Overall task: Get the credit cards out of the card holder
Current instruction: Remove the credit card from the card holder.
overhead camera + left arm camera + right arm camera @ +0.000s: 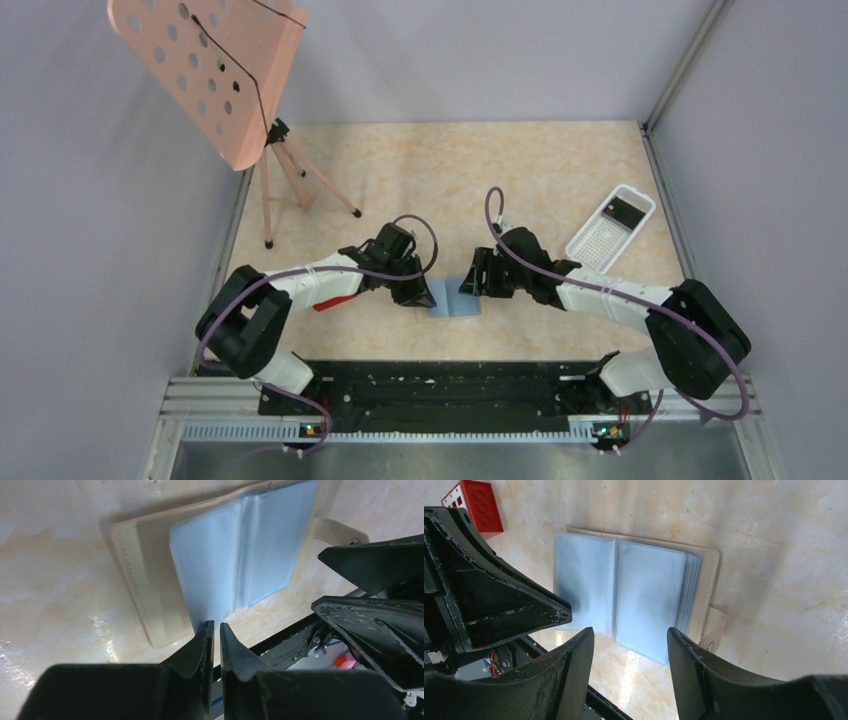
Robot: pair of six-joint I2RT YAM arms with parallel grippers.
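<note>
Left gripper point(214, 626) jaws are pressed nearly together, a blue-leaf corner of the card holder point(240, 555) just beyond their tips | right gripper point(630, 634) jaws are held spread, holder laid open just beyond them | dark card point(622, 211) is seen in white tray point(592, 246), well beyond right jaws

Robotics lab test cell: a left arm point(300, 285) and a right arm point(610, 295) bolted to an aluminium rail point(440, 432) at a beige surface point(450, 170) boxed by plain grey walls point(100, 250).
</note>
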